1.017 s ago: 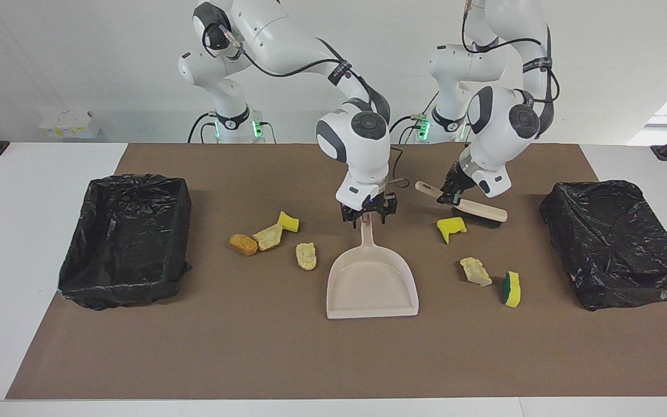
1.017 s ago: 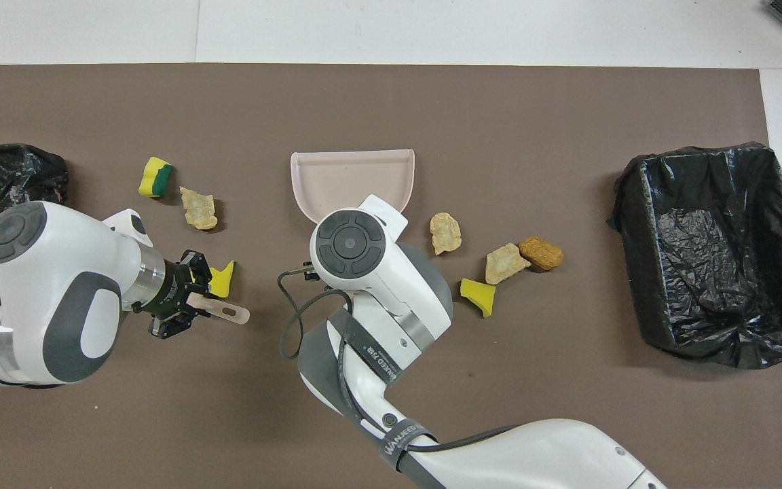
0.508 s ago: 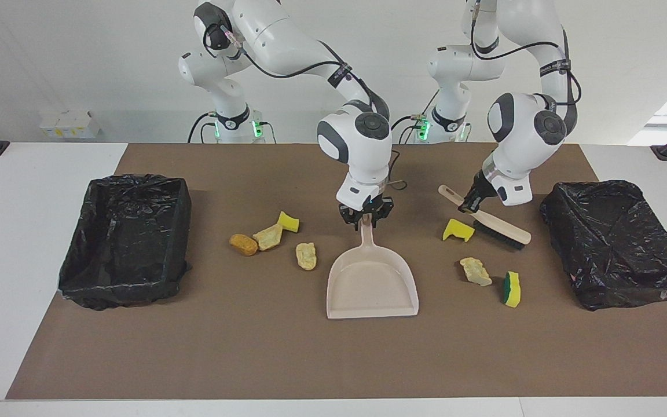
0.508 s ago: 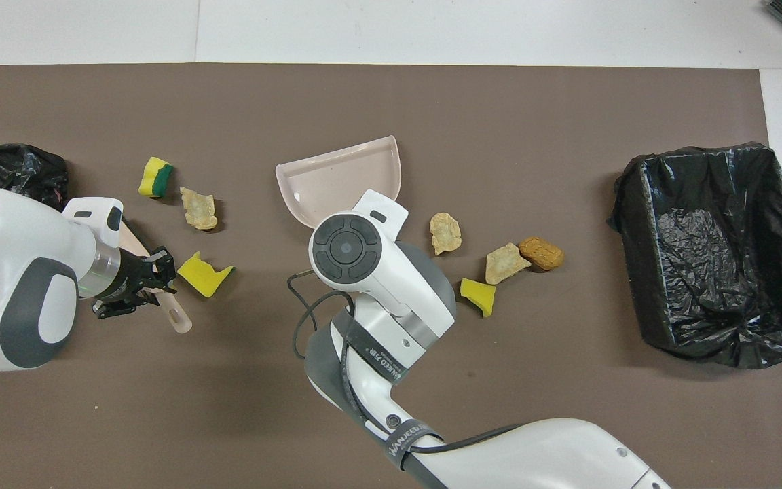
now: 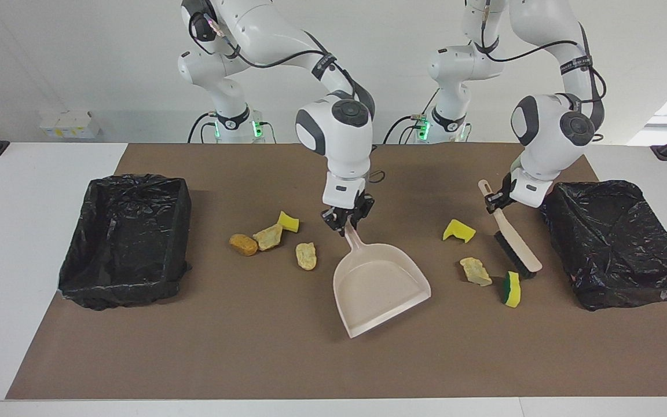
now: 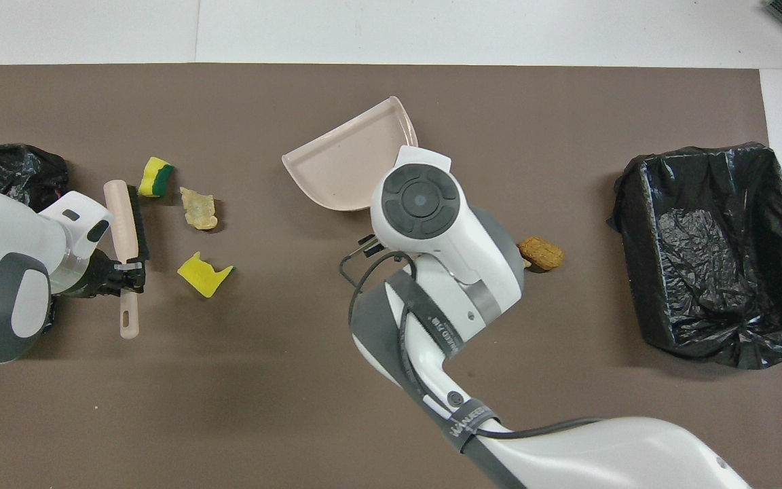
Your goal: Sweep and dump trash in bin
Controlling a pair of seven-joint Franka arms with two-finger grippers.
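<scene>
My right gripper (image 5: 345, 222) is shut on the handle of the beige dustpan (image 5: 381, 285), which is held just above mid-table with its mouth angled toward the left arm's end. My left gripper (image 5: 497, 202) is shut on the handle of a brush (image 5: 517, 252) whose bristles are held above the mat beside a yellow-green sponge (image 5: 511, 289). More trash lies close by: a yellow sponge piece (image 5: 458, 230) and a bread lump (image 5: 475, 271). Toward the right arm's end are a brown lump (image 5: 243, 244), a tan lump (image 5: 268, 236), a yellow piece (image 5: 289, 221) and another lump (image 5: 305, 255).
A black-lined bin (image 5: 177, 231) stands at the right arm's end of the brown mat, and a second one (image 5: 559, 226) at the left arm's end, just beside the brush. In the overhead view the right arm covers most of the trash near the dustpan (image 6: 343, 170).
The right gripper closed on the dustpan handle and swung the pan's mouth toward the left arm's end. The left gripper carried the brush toward its bin and turned it.
</scene>
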